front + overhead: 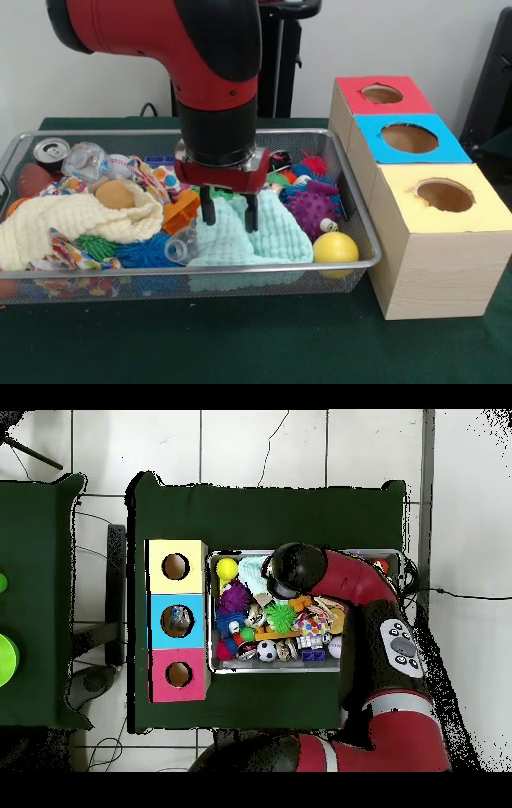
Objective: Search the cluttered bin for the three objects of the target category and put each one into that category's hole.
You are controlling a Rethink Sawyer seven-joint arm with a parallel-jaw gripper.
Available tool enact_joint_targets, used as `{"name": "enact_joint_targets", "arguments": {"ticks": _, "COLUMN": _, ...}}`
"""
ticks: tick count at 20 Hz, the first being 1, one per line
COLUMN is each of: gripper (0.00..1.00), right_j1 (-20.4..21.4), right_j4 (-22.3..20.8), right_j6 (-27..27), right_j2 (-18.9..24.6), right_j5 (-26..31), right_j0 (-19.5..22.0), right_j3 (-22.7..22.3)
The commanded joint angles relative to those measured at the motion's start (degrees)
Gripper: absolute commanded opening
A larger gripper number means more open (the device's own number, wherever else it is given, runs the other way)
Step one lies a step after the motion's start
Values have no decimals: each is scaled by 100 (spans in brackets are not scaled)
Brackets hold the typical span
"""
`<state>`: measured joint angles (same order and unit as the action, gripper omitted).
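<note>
The wire mesh bin [240, 271] is full of toys and cloths; it also shows in the overhead view [280, 672]. My gripper [229, 214] hangs open and empty just over a mint green cloth [276, 236] in the middle of the bin. A clear plastic bottle [182, 245] lies beside the cloth, just left of and below my fingers. A second crinkled clear bottle [84, 160] lies at the far left, next to a silver can [51, 150]. A third bottle is not visible. In the overhead view the arm [300, 572] hides the gripper.
Three wooden boxes with holes stand right of the bin: red [382, 94], blue [410, 138], yellow [445, 194]. A yellow ball [335, 248], a purple spiky ball [312, 210], an orange toy [180, 212] and a cream cloth [72, 224] lie around the gripper.
</note>
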<state>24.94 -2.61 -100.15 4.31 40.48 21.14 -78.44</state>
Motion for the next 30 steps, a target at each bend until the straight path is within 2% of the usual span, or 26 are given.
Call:
{"name": "enact_joint_targets", "arguments": {"ticks": 1, "gripper": 100, "right_j1": -295, "right_j4": -295, "right_j6": 393, "right_j2": 356, "right_j5": 859, "right_j0": 50, "right_j3": 736}}
{"name": "enact_joint_targets", "arguments": {"ticks": 7, "gripper": 100, "right_j1": -198, "right_j4": -416, "right_j6": 765, "right_j2": 443, "right_j5": 988, "right_j0": 127, "right_j3": 867}}
{"name": "enact_joint_targets", "arguments": {"ticks": 10, "gripper": 100, "right_j1": -98, "right_j4": -464, "right_j6": 885, "right_j2": 515, "right_j5": 859, "right_j0": 221, "right_j3": 746}}
{"name": "enact_joint_targets", "arguments": {"ticks": 14, "gripper": 100, "right_j1": 129, "right_j4": -519, "right_j6": 973, "right_j2": 625, "right_j5": 607, "right_j0": 402, "right_j3": 298}}
{"name": "enact_joint_targets", "arguments": {"ticks": 16, "gripper": 100, "right_j1": 234, "right_j4": -585, "right_j6": 949, "right_j2": 622, "right_j5": 556, "right_j0": 453, "right_j3": 98}}
{"name": "enact_joint_targets", "arguments": {"ticks": 20, "gripper": 100, "right_j1": 305, "right_j4": -766, "right_j6": 862, "right_j2": 565, "right_j5": 578, "right_j0": 473, "right_j3": -7}}
{"name": "enact_joint_targets", "arguments": {"ticks": 25, "gripper": 100, "right_j1": 302, "right_j4": -1011, "right_j6": 659, "right_j2": 391, "right_j5": 738, "right_j0": 357, "right_j3": 65}}
{"name": "enact_joint_targets", "arguments": {"ticks": 30, "gripper": 100, "right_j1": 303, "right_j4": -1040, "right_j6": 534, "right_j2": 513, "right_j5": 433, "right_j0": 523, "right_j3": -203}}
